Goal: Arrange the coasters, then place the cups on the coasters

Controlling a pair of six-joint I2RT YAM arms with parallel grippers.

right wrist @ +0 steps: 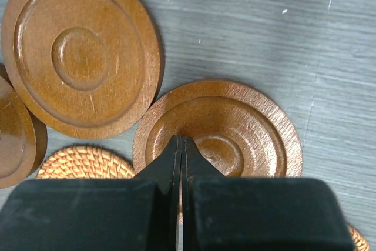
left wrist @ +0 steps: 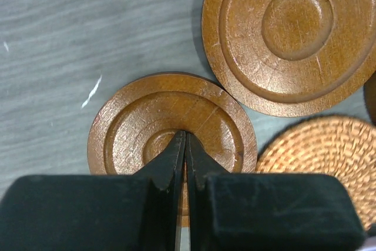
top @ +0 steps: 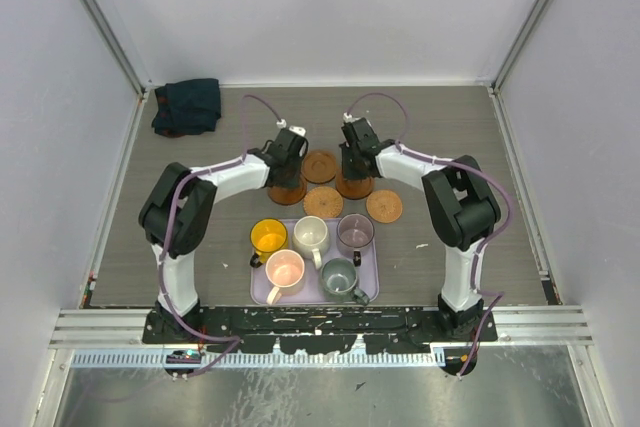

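Observation:
Both grippers point down at the coasters with jaws together and nothing between them. My left gripper [left wrist: 185, 136] [top: 286, 173] is shut, its tips over the middle of a dark wood coaster [left wrist: 135, 127] [top: 286, 192]. My right gripper [right wrist: 181, 140] [top: 352, 175] is shut too, its tips over another dark wood coaster [right wrist: 247, 121] [top: 354, 188]. A third wood coaster [top: 320, 164] [left wrist: 294, 33] [right wrist: 79, 51] lies between and behind them. Two cork coasters [top: 323, 202] [top: 385, 206] lie nearer the tray. The cups stand in the tray: yellow [top: 268, 236], cream [top: 312, 235], purple-grey [top: 355, 231], pink [top: 285, 269], grey-green [top: 339, 275].
The lilac tray [top: 372, 277] sits at the near middle between the arm bases. A dark folded cloth [top: 188, 106] lies at the far left corner. Grey walls close in the table on three sides.

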